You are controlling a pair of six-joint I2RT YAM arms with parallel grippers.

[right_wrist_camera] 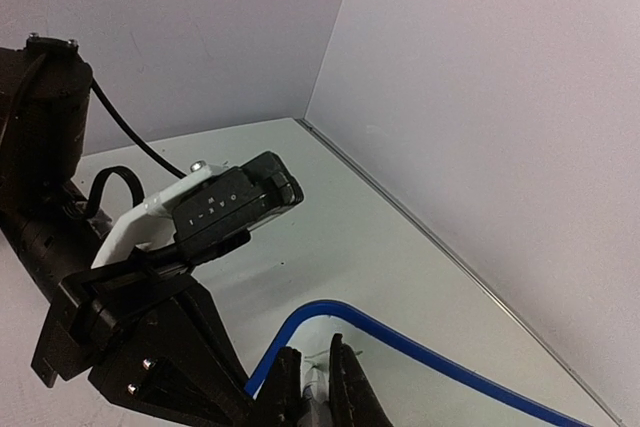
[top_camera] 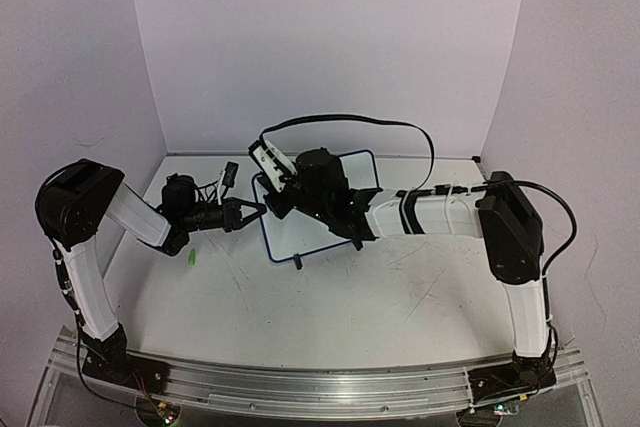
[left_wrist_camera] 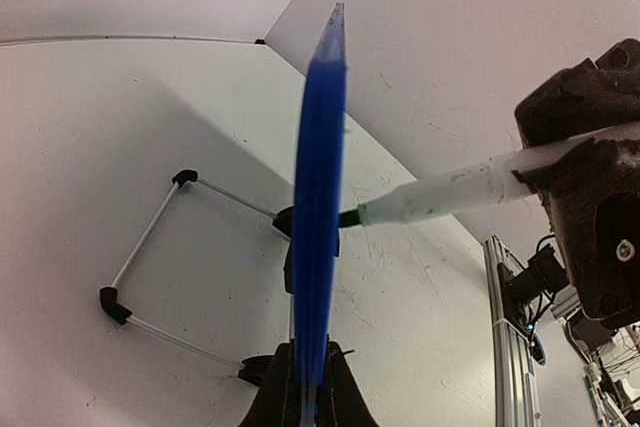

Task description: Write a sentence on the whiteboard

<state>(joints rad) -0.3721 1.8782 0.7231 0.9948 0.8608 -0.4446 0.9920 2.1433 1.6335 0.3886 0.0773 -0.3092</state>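
Observation:
The whiteboard, white with a blue frame, stands tilted at mid-table. My left gripper is shut on its left edge. In the left wrist view the board's blue edge runs straight up from my clamped gripper. My right gripper reaches over the board and is shut on a white pen, whose dark green tip meets the board face. In the right wrist view my gripper pinches the pen just inside the board's rounded corner. Of the sentence, only a few faint strokes show there.
A small green cap lies on the table left of the board. The board's wire stand with black corner feet rests behind it. The left wrist camera sits close to my right gripper. Walls enclose the back and both sides.

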